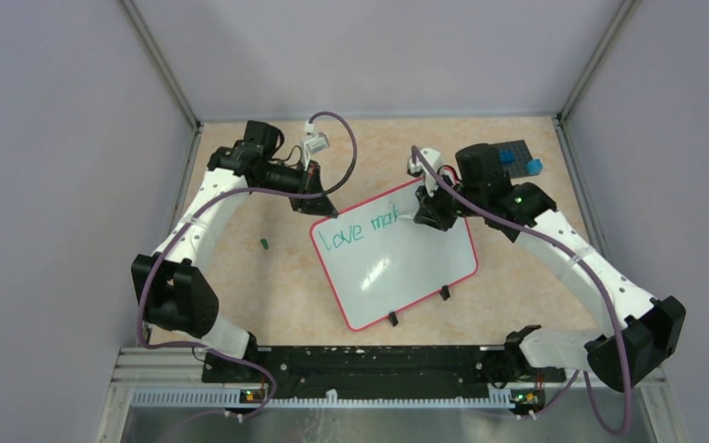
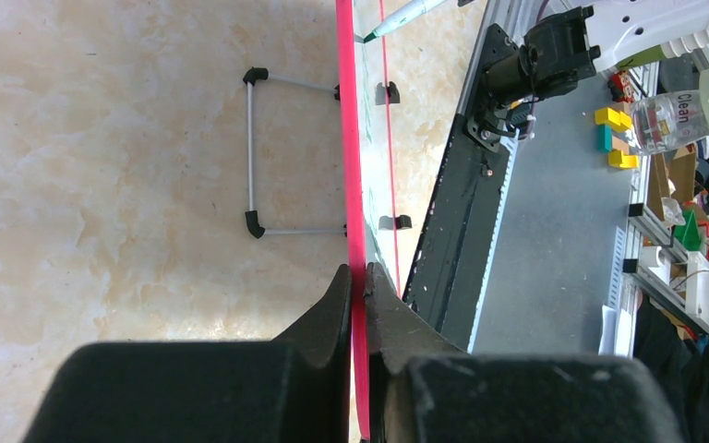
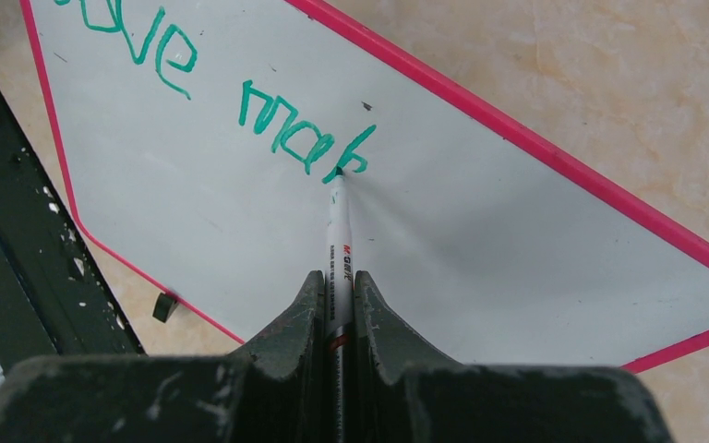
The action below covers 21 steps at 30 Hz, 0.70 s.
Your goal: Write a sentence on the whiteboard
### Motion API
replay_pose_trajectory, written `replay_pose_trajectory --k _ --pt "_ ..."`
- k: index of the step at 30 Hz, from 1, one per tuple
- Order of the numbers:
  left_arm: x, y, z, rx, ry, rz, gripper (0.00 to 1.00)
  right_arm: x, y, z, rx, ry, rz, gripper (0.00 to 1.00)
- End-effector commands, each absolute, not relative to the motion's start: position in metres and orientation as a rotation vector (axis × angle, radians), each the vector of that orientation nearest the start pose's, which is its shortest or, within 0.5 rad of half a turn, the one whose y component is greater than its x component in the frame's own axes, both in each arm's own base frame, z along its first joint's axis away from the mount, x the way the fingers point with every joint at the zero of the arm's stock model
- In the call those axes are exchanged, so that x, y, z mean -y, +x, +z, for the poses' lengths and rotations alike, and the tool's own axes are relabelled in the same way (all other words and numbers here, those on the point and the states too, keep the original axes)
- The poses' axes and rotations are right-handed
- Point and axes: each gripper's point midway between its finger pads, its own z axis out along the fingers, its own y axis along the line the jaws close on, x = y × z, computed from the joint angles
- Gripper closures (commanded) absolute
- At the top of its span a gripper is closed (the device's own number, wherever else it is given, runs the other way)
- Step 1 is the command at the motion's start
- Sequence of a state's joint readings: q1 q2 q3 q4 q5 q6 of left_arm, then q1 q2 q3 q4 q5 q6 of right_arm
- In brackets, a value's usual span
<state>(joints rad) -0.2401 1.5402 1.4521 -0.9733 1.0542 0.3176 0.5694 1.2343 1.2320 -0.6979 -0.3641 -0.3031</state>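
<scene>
The whiteboard point(image 1: 397, 263), white with a red-pink frame, stands tilted on the table on black clip feet. Green writing on it reads "love mak" point(image 3: 305, 138). My left gripper point(image 1: 325, 209) is shut on the board's far left corner; in the left wrist view its jaws point(image 2: 360, 277) pinch the pink frame point(image 2: 351, 166) edge-on. My right gripper point(image 1: 429, 214) is shut on a white marker point(image 3: 339, 245), whose green tip touches the board at the last letter. The marker tip also shows in the left wrist view point(image 2: 397, 18).
A small green marker cap point(image 1: 264, 244) lies on the table left of the board. A dark studded plate with blue blocks point(image 1: 517, 159) sits at the back right. The black base rail point(image 1: 360, 365) runs along the near edge. Grey walls enclose the table.
</scene>
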Motion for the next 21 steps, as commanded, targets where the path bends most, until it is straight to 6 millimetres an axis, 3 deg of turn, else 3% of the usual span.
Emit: replay_pose_trajectory --k 1,12,21 --pt "0.220 0.257 0.245 -2.109 1.002 -1.323 1.00 -0.229 0.261 0.245 -1.935 -1.132 0.548 1.00" --pt "0.219 0.257 0.244 -2.112 1.000 -1.320 1.00 -0.213 0.261 0.236 -1.963 -1.110 0.485 1.00" --pt "0.220 0.258 0.244 -2.111 1.001 -1.323 1.00 -0.206 0.260 0.239 -1.960 -1.106 0.474 1.00"
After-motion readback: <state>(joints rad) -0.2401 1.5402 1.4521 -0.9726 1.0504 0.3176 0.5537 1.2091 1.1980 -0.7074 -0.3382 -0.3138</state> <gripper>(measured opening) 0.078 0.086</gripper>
